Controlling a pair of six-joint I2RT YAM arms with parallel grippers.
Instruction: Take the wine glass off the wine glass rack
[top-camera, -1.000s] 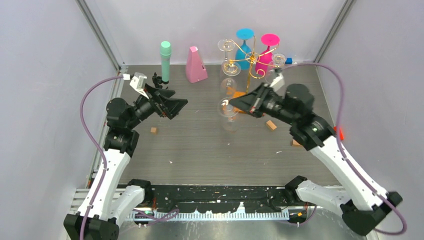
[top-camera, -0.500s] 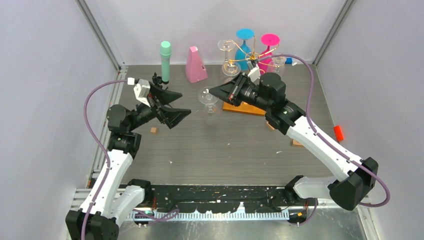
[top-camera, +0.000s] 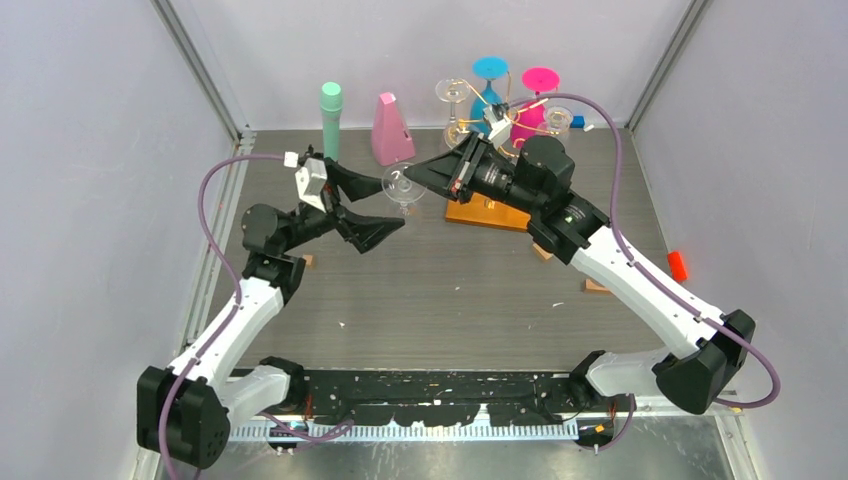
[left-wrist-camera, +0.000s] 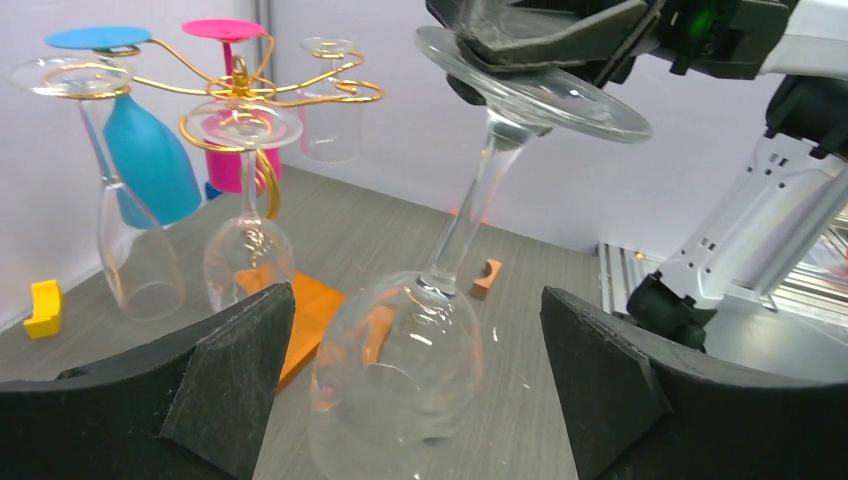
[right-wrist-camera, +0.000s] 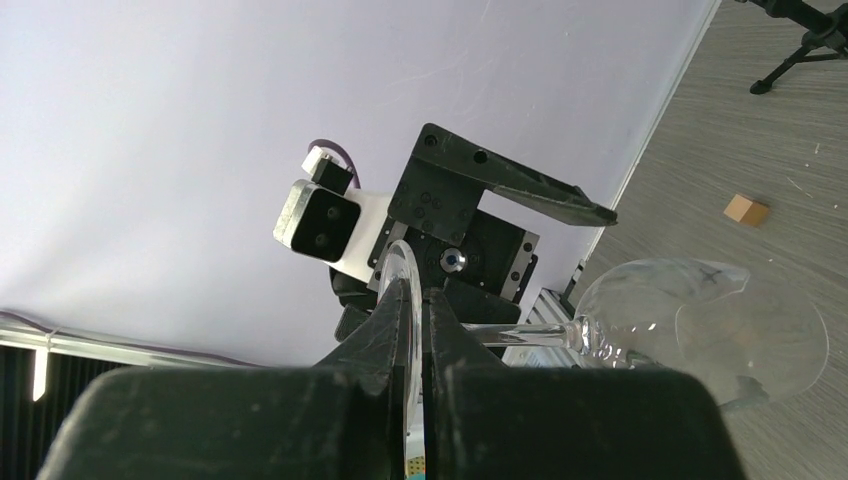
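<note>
The gold wire wine glass rack (top-camera: 490, 118) stands on its orange-brown base (top-camera: 485, 213) at the back right. A blue, a pink and several clear glasses hang on it; it also shows in the left wrist view (left-wrist-camera: 240, 85). My right gripper (top-camera: 413, 173) is shut on the flat foot (right-wrist-camera: 408, 290) of a clear wine glass (top-camera: 402, 187), held upside down left of the rack, off its arms. My left gripper (top-camera: 392, 203) is open, and the glass bowl (left-wrist-camera: 400, 370) hangs between its fingers (left-wrist-camera: 240, 370) without touching them.
A mint green cylinder (top-camera: 331, 122) and a pink wedge (top-camera: 391, 130) stand at the back. Small wooden blocks (top-camera: 308, 260) (top-camera: 542, 250) (top-camera: 592, 286) and a red piece (top-camera: 678, 265) lie on the table. A yellow block (left-wrist-camera: 45, 308) lies by the wall.
My right gripper has carried the clear glass left and back, away from the rack. My left arm has swung right, so its open fingers now sit on either side of the bowl.
</note>
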